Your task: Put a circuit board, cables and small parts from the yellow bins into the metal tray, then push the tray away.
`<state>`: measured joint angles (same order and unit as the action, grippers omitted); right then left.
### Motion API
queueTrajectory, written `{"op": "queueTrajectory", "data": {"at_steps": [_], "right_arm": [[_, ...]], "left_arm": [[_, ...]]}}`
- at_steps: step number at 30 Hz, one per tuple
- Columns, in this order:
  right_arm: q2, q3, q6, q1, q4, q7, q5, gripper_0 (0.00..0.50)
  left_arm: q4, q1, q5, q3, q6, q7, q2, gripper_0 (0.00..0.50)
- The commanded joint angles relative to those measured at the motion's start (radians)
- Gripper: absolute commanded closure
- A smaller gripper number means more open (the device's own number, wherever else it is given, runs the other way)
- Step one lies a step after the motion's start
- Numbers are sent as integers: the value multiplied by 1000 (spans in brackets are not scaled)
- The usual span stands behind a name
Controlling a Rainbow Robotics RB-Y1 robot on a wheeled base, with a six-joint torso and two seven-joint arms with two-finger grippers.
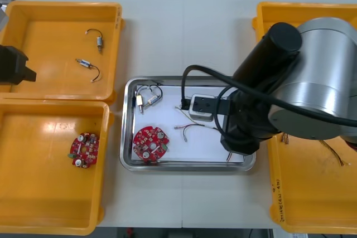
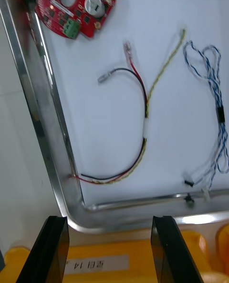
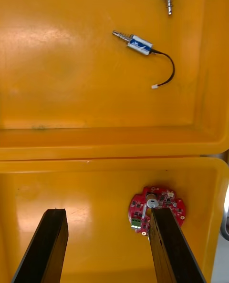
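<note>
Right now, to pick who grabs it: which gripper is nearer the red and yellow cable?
Right. The right gripper hangs open at the rim of the tray, the cable just ahead of it. The left gripper is open over the left bins, beyond the tray.

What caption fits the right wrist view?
Open right gripper at a corner of the metal tray holding a red and yellow cable, blue and white cable, circuit board.

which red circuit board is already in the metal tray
The circuit board at the near-left corner of the metal tray; the other board lies in the near left yellow bin.
</note>
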<state>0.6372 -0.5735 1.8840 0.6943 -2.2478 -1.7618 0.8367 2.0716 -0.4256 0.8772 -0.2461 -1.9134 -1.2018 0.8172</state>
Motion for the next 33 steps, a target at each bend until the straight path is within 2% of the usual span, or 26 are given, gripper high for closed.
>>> {"op": "queueTrajectory", "data": {"at_steps": [1, 9, 16, 23, 33], "right_arm": [[-65, -78, -52, 64, 42, -62, -39, 0], [-103, -200, -112, 85, 93, -151, -96, 0], [-128, -321, -123, 85, 103, -136, -163, 0], [-156, -368, -125, 77, 158, -130, -157, 0], [-165, -471, -186, 50, 158, -110, -271, 0]], "left_arm": [[48, 65, 9, -74, -7, -70, 48, 0], [48, 125, 9, -110, -7, -74, 59, 0], [62, 177, 8, -122, -7, -79, 65, 0], [82, 229, 11, -125, -7, -79, 65, 0], [166, 323, 20, -125, -7, -73, 60, 0]]}}
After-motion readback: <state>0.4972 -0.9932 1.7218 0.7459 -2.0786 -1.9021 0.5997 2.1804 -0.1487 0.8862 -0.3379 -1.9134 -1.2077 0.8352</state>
